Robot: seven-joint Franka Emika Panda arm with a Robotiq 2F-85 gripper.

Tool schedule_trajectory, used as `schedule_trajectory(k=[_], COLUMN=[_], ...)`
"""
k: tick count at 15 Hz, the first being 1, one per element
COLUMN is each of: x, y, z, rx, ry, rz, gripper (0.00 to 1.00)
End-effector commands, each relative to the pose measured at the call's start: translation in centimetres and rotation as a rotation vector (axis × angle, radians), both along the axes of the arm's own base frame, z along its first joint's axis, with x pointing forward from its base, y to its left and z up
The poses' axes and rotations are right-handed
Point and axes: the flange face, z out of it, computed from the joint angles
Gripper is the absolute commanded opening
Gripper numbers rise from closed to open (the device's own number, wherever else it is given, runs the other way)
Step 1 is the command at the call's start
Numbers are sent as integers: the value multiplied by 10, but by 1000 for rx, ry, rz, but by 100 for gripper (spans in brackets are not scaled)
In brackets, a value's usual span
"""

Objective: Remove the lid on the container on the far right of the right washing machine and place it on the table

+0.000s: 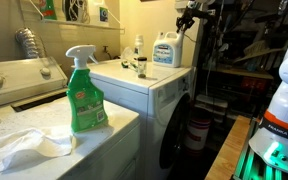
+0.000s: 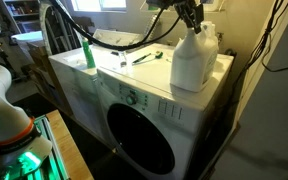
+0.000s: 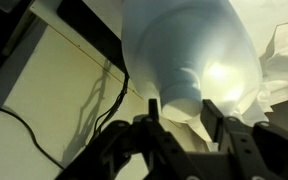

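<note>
Cloth (image 1: pixel 24 145), white and crumpled, lies at the left in an exterior view, beside a green spray bottle (image 1: pixel 84 95) of glossy plastic. Farther right, the right washing machine (image 1: pixel 159 90) has a flat white top and a round dark door. Toward its far right side stands the container (image 1: pixel 166 50), a blocky, whitish translucent jug with a blue label. The lid (image 3: pixel 184 92), a small smooth round cap, sits on its neck. The gripper (image 3: pixel 182 108) hangs over it, black jointed fingers (image 3: pixel 149 125) spread either side of the cap; whether they touch it cannot be told.
</note>
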Motion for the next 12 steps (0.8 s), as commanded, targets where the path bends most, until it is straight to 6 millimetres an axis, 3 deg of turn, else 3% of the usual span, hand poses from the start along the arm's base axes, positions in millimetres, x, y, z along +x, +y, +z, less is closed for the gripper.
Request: schedule_trajectory(k=[1,3,4,8,12], x=[2,2,1,-2,-8], y=[-5,-5,-5,-1,6], z=[0,2,3,14,40], rx=[-10,-17,-21,-43,-75], ry=[-8,-19,-17,-17,-43], rz=[13,15,16,24,44], gripper=[30,15,13,13,13])
